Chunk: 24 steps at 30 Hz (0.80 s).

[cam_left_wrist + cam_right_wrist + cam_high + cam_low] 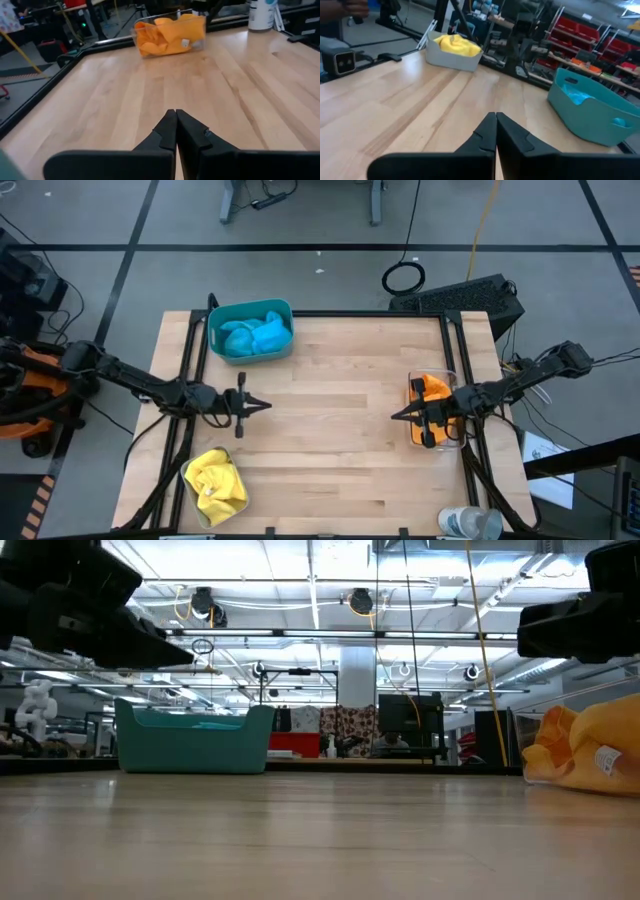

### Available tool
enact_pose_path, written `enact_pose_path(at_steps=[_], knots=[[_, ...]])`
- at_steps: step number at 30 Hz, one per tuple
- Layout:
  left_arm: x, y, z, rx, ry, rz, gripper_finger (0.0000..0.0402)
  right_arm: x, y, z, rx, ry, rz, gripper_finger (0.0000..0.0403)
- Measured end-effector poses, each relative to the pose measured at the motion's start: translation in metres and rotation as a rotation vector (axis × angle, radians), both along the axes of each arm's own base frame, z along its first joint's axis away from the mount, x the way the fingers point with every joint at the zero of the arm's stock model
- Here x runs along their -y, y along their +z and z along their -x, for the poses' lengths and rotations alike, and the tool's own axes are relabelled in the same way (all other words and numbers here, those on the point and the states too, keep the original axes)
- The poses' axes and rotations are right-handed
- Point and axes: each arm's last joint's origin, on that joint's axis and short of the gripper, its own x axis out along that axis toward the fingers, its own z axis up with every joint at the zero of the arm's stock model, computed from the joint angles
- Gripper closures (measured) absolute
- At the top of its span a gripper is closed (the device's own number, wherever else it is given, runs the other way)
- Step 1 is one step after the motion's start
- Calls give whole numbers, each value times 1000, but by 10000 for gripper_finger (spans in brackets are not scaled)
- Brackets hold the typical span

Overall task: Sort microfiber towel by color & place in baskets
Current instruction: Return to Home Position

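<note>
Closed and empty, my left gripper hovers over worktop, left side. My right gripper likewise pinched together, empty, tip beside clear basket. Orange towels inside it; white tag unreadable. Blue towels in teal basket. Yellow towels in grey basket.

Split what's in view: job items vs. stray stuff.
Job: blue towels in teal basket; yellow towels in grey basket; orange towels in clear basket; left end effector, right end effector, both shut.
Stray: clear bottle at table corner; coiled cable on floor.
</note>
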Motion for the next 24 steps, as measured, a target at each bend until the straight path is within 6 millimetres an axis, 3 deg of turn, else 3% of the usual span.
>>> enact_pose_path(at_steps=[9,24], knots=[[-8,-11,20,56,-42,50,394,1,2,2,11,-17,-4,403],[-12,-7,29,71,-53,57,394,7,9,11,67,-117,-3,403]])
